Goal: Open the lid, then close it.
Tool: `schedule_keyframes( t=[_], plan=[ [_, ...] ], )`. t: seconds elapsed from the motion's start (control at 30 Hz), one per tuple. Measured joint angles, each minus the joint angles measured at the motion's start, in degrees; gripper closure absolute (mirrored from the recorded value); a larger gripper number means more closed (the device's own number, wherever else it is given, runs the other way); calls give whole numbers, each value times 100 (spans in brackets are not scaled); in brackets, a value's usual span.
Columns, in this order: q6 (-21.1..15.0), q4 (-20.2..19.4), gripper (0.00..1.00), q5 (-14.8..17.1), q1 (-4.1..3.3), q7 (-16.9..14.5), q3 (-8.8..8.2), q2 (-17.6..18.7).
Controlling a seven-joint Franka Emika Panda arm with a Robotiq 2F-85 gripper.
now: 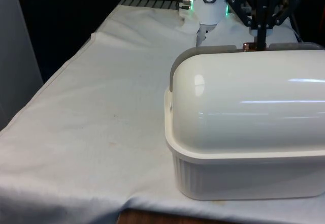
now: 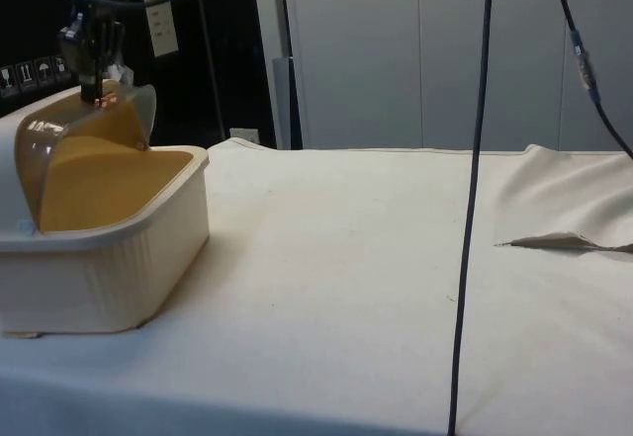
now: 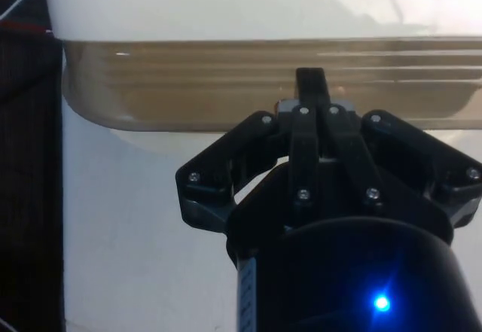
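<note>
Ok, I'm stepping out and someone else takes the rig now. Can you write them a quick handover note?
Hand: shut on the lid at its small knob, on the box's far side as the front view sees it.
Bread box: near the table's near edge, at the front view's right, on the cloth.
Done: lid partly rolled back, its edge lifted off the base.
Left: finish opening, then close it.

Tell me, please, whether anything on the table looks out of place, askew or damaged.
Nothing looks damaged or spilled. The bread box sits level, its translucent lid rolled partly up with the tool at its edge. The white cloth is rumpled, with one corner folded over, at the far end in the side view.
</note>
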State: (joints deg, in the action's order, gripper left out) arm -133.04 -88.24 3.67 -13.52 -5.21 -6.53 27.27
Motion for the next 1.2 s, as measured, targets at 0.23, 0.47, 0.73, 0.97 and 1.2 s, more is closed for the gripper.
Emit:
schedule_keyframes(
  t=[0.23, 0.47, 0.73, 0.97, 1.2],
  plan=[
    [281, 0, 100, 0, -6, 0, 0, -23],
    [539, -46, 100, -11, -23, 6, 0, -74],
    [854, -218, 100, -11, -80, 52, 23, -172],
    [1140, -246, 100, -11, -103, 74, 52, -178],
    [1455, -281, 100, -11, -115, 103, 92, -189]
  ],
)
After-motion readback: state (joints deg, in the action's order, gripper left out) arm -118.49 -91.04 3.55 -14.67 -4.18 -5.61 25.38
